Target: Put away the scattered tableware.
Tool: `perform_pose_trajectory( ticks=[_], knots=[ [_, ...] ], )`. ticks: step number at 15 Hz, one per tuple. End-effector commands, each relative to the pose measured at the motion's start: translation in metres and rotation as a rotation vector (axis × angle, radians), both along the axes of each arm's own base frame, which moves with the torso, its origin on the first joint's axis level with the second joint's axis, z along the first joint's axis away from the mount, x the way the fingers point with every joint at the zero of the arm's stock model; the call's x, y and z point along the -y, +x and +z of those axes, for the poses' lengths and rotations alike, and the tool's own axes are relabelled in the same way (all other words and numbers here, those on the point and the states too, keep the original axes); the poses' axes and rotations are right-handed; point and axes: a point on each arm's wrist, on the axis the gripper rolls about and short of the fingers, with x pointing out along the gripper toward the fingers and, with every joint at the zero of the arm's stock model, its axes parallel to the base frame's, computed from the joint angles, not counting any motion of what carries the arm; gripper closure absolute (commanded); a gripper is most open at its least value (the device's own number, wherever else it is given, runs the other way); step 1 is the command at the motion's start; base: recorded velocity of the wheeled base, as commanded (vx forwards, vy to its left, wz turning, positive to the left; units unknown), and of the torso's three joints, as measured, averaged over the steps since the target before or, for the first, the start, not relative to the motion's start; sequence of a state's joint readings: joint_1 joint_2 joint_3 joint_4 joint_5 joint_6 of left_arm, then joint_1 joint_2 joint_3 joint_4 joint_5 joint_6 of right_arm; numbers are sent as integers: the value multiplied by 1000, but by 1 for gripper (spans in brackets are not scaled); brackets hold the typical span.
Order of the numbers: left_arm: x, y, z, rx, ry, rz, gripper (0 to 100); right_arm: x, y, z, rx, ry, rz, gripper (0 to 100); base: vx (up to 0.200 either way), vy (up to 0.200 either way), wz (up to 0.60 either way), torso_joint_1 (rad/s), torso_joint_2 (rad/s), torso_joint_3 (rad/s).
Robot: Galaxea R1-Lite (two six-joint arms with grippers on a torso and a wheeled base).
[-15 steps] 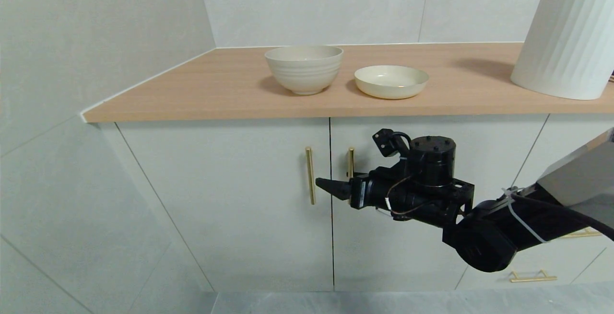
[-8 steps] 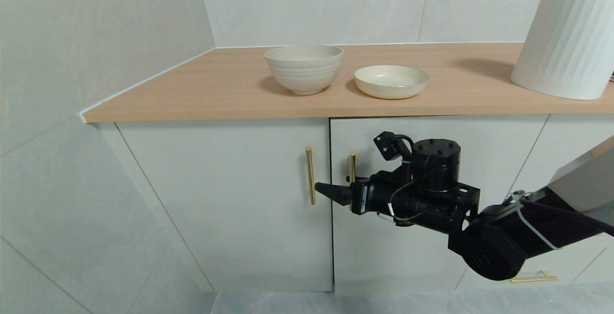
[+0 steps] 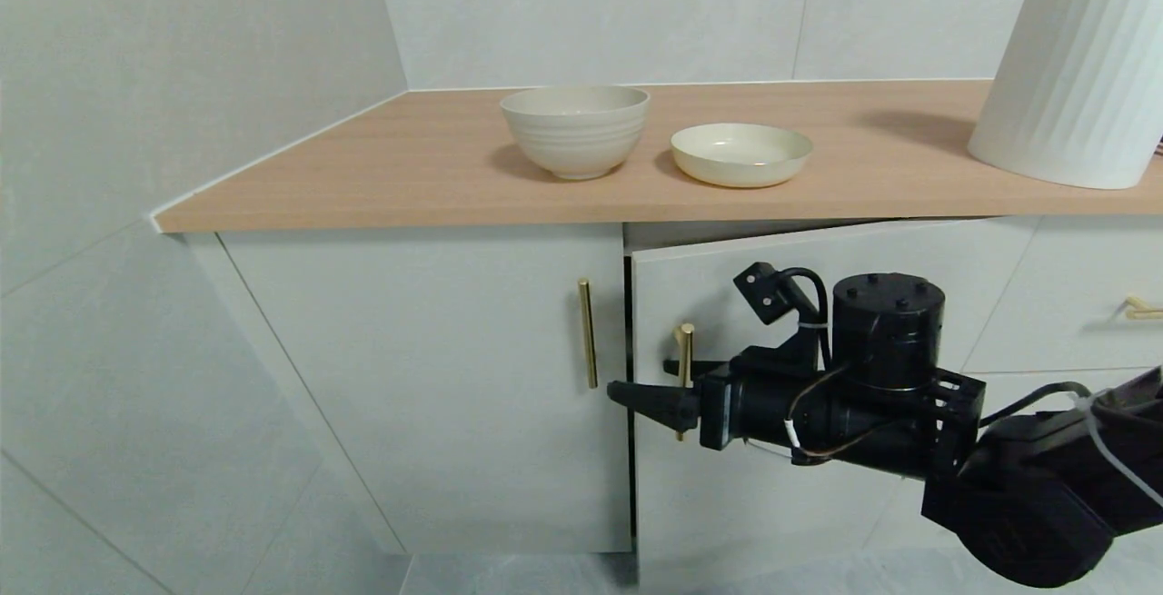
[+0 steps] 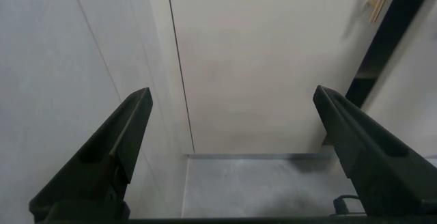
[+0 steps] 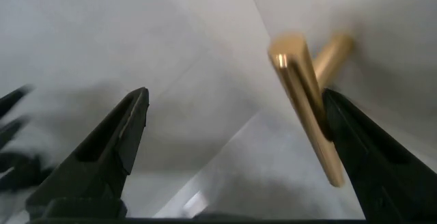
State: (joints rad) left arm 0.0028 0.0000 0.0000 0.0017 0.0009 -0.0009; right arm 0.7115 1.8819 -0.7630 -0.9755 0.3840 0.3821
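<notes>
Two black fingers [image 5: 102, 159] of the right gripper [image 3: 650, 383] stand spread wide, and the gold bar handle [image 3: 684, 361] of the right cabinet door [image 3: 818, 254] sits in the gap between them. In the right wrist view the handle lies close against one finger and well apart from the other, so the jaws bracket the bar and are not clamped on it. Whether the nearer finger actually touches the metal I cannot tell. The door stands slightly ajar, its handle edge swung out from the cabinet front, with a dark gap showing along its top and along the seam with the left cabinet door [image 3: 409, 377]. That left door is closed flat, and its own gold handle [image 3: 588, 332] is just beside the right gripper's forward fingertip.

The left gripper [image 4: 232, 98] is also opened wide with nothing between its jaws; it faces a pale cabinet panel and a strip of grey floor [image 4: 252, 186].

Above the cabinets, the wooden countertop [image 3: 409, 182] carries the tableware: a deep cream bowl [image 3: 575, 130] and, just beside it toward the right, a shallow cream dish [image 3: 741, 153]. Both stand upright and apart from each other. Farther right on the countertop is a tall white ribbed container [image 3: 1072, 68].
</notes>
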Motion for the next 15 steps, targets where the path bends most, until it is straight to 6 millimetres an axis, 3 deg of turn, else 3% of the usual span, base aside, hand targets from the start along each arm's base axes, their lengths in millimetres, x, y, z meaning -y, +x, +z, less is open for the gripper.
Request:
perform_pose_trajectory(
  ticks=[1, 7, 13, 15],
  knots=[
    [0, 0, 0, 0, -1, 1, 0, 9, -12, 16, 26, 32, 31, 0, 0, 0, 0, 0, 0, 0],
    [0, 0, 0, 0, 1, -1, 0, 38, -50, 18, -32, 19, 207, 0, 0, 0, 0, 0, 0, 0],
    [0, 0, 1, 14, 6, -7, 0, 41, -54, 7, -66, -5, 206, 0, 0, 0, 0, 0, 0, 0],
    [2, -2, 18, 141, 3, -90, 0, 41, -54, 6, -70, -7, 209, 0, 0, 0, 0, 0, 0, 0]
  ],
)
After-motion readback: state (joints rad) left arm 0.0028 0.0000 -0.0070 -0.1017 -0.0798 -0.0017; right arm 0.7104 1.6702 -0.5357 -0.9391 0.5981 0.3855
